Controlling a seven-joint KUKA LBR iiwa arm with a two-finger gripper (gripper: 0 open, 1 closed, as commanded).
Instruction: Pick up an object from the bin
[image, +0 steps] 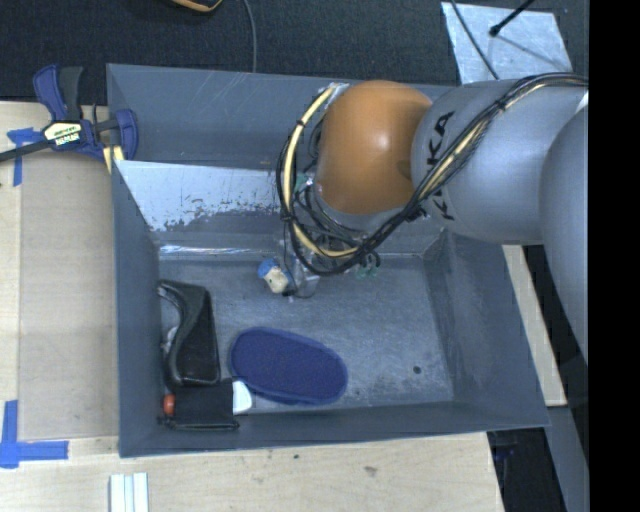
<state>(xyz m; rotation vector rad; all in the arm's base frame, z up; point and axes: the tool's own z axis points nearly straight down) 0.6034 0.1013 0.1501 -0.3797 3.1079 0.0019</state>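
End effector (300, 283) sits low at the back of the bin (420, 330); can't tell if it's released or clenched. Small blue-and-white object (271, 276) lies just beside it, view's left. Blue oval pad (290, 367) is well apart, toward the front.

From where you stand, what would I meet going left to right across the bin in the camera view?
Black tool → small blue-and-white thing → robot's hand. The blue oval pad spans the last two, so it is left out.
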